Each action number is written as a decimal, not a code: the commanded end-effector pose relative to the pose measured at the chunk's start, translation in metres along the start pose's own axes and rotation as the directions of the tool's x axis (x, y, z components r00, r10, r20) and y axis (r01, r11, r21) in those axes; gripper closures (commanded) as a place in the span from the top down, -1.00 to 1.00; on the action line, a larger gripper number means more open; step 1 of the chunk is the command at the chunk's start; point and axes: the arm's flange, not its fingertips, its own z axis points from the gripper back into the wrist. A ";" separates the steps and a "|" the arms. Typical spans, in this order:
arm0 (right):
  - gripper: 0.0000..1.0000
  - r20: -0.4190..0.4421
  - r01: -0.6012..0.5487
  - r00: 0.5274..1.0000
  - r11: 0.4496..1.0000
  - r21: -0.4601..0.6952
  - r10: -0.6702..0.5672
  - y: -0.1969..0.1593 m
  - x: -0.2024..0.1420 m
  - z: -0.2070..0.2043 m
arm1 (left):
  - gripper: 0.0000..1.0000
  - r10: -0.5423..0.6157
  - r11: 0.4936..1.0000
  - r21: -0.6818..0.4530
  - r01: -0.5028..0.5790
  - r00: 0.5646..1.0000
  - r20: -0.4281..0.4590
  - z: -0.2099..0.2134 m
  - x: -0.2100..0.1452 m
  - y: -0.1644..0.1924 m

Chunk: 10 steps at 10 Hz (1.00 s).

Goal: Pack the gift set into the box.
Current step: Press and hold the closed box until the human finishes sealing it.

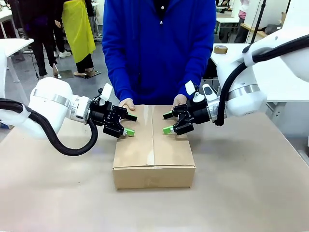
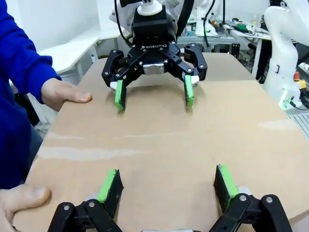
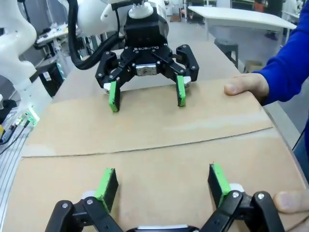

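The cardboard box (image 1: 153,154) sits on the brown table (image 1: 251,193) with its top flaps folded down flat, meeting along a seam that runs from its near edge to its far edge. The left gripper (image 1: 129,124) hangs over the left flap with its jaws spread wide and nothing between the green pads; the right gripper (image 1: 167,123) faces it over the right flap, equally spread and empty. Whether either gripper's lower pad touches the cardboard cannot be told. At the far edge of the box, the person in a blue top rests one hand (image 1: 127,103) on the left flap just behind the left gripper, and the other hand (image 1: 180,100) on the right flap just behind the right gripper. In the left wrist view the left gripper's fingers (image 2: 110,183) lie low over the box top, with the right gripper (image 2: 153,96) opposite across the box.
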 end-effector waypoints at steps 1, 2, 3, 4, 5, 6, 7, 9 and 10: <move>1.00 0.047 0.006 0.999 1.000 0.014 -0.007 0.001 -0.014 -0.001 | 1.00 0.031 0.999 0.033 -0.029 0.998 -0.052 -0.004 -0.008 0.002; 1.00 0.033 0.027 0.999 0.999 0.032 -0.028 0.001 -0.017 -0.001 | 1.00 0.073 0.995 0.071 -0.067 0.994 -0.080 -0.004 -0.011 0.004; 1.00 0.012 0.012 1.000 1.000 0.013 -0.012 0.000 -0.005 0.000 | 1.00 0.089 0.992 0.098 -0.078 0.989 -0.116 -0.003 -0.016 0.006; 1.00 0.012 0.012 1.000 1.000 0.013 -0.012 0.000 -0.005 0.000 | 1.00 0.014 1.000 0.022 -0.014 1.000 -0.021 0.001 -0.001 0.003; 1.00 0.012 0.012 1.000 1.000 0.013 -0.012 0.000 -0.005 0.000 | 1.00 0.014 1.000 0.022 -0.014 1.000 -0.021 0.001 -0.001 0.003; 1.00 0.012 0.012 1.000 1.000 0.013 -0.012 0.000 -0.005 0.000 | 1.00 0.014 1.000 0.022 -0.014 1.000 -0.021 0.001 -0.001 0.003; 1.00 0.012 0.012 1.000 1.000 0.013 -0.012 0.000 -0.005 0.000 | 1.00 0.014 1.000 0.022 -0.014 1.000 -0.021 0.001 -0.001 0.003; 1.00 0.012 0.012 1.000 1.000 0.013 -0.012 0.000 -0.005 0.000 | 1.00 0.014 1.000 0.022 -0.014 1.000 -0.021 0.001 -0.001 0.003; 1.00 0.012 0.012 1.000 1.000 0.013 -0.012 0.000 -0.005 0.000 | 1.00 0.014 1.000 0.022 -0.014 1.000 -0.021 0.001 -0.001 0.003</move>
